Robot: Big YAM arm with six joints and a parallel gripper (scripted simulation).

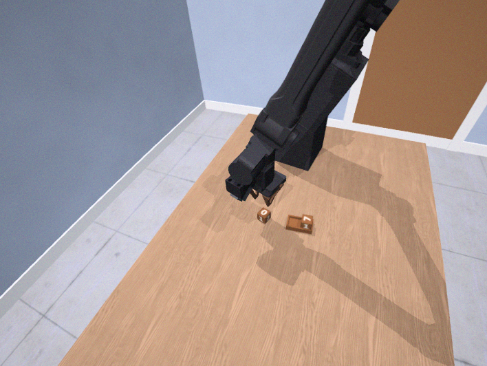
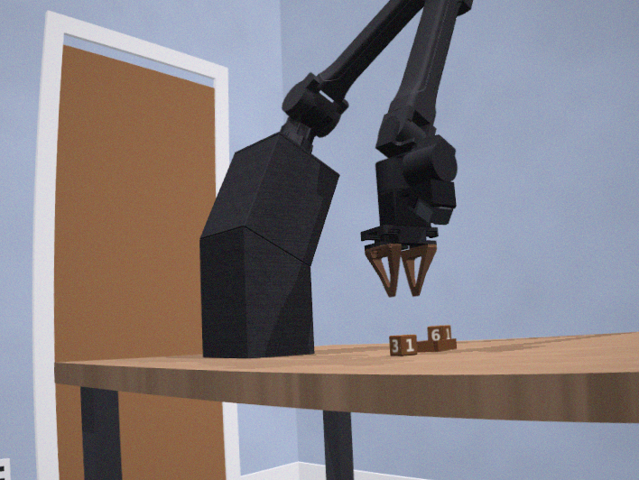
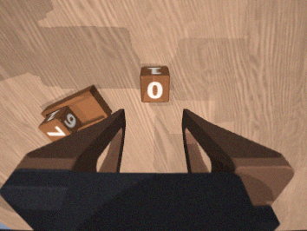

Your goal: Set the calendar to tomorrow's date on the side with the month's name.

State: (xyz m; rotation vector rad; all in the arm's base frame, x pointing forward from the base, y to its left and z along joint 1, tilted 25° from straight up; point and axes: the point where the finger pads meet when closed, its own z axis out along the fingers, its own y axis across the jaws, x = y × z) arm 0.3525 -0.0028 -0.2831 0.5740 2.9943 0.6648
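Fingers of our gripper (image 1: 262, 201) (image 2: 403, 295) (image 3: 153, 112) stand part way apart with nothing between them, pointing down above the table (image 1: 197, 295) (image 2: 258, 366) (image 3: 243, 26). We see the loose cube (image 1: 263, 214) (image 2: 402, 345) (image 3: 154, 86) flat on the wood, below the fingertips and apart from them; in the wrist view it sits at twelve o'clock from the gap. Its upper face reads 0, and the exterior view shows us a 3 and an upright 1 on two of its sides. From that cube, our tray (image 1: 298, 230) (image 2: 447, 344) (image 3: 102, 100) lies near three o'clock in the top view and between eight and nine o'clock in the wrist view, resting on the table. We have the other cube (image 1: 307, 221) (image 2: 439, 333) (image 3: 58, 123) in the tray, at its three o'clock end in the top view, with a 7 on its upper face and a 1 on a side; the exterior view also gives us a 6. Bare tray floor shows toward nine o'clock of it in the top view, so only one cube is in the tray.
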